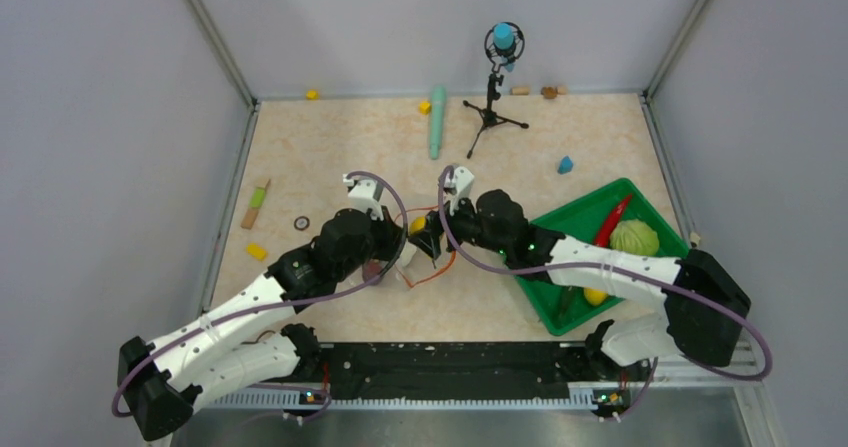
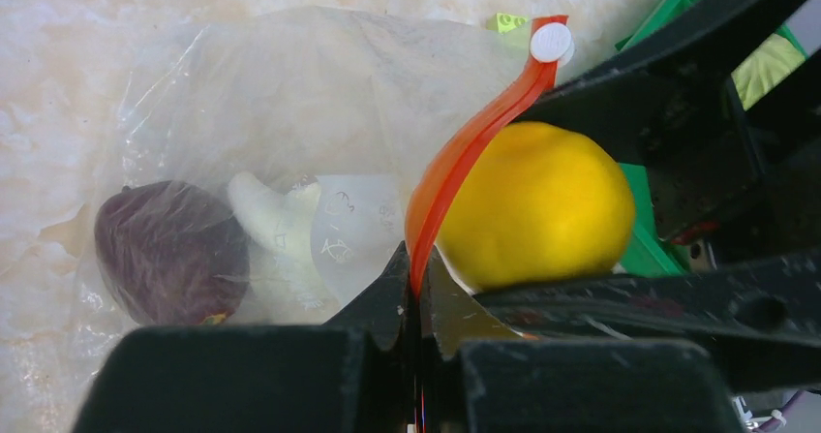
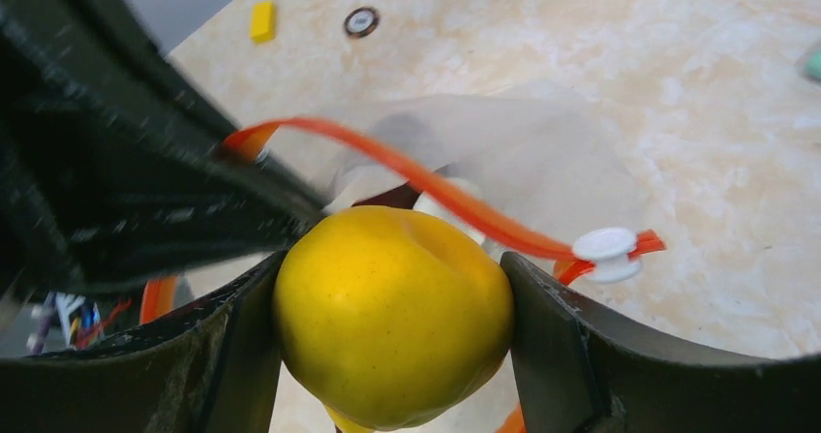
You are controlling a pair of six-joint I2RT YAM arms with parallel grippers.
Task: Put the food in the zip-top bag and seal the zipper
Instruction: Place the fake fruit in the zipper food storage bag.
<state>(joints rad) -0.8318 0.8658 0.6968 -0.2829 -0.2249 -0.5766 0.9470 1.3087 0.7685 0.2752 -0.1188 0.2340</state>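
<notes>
Top external view: the zip-top bag (image 2: 290,94) lies near the middle of the tabletop (image 1: 350,147), slightly toward the near edge, largely covered by the two wrists that meet over it. A green tray (image 1: 580,202) sits by the right edge toward the near corner. It holds a red chili (image 1: 613,222), a green leafy ball (image 1: 635,237) and a yellow piece (image 1: 596,295); the right forearm crosses its near side. A teal stick (image 1: 437,119) and a tripod stand (image 1: 490,107) stand toward the far edge, well apart from the bag. A blue block (image 1: 566,164) lies far right, and a yellow block (image 1: 257,251) and a small ring (image 1: 301,222) lie toward the left edge.

Left wrist view: a dark red round piece (image 2: 169,249) and a white garlic bulb (image 2: 266,215) lie inside the clear bag. The zipper (image 2: 465,152) arches upward, its white slider (image 2: 552,42) at the upper end.

Left arm: it reaches from the near left corner toward the centre. The left pincer (image 2: 414,278) is pressed together on the zipper's lower end, holding that edge of the mouth raised.

Right arm: it is bent back from the near right corner toward the centre. The right pincer (image 3: 392,317) clasps a yellow fruit (image 3: 392,307) between both fingers, held at the bag's mouth with the fruit touching the zipper. The fruit blocks most of the opening from the right wrist camera.
</notes>
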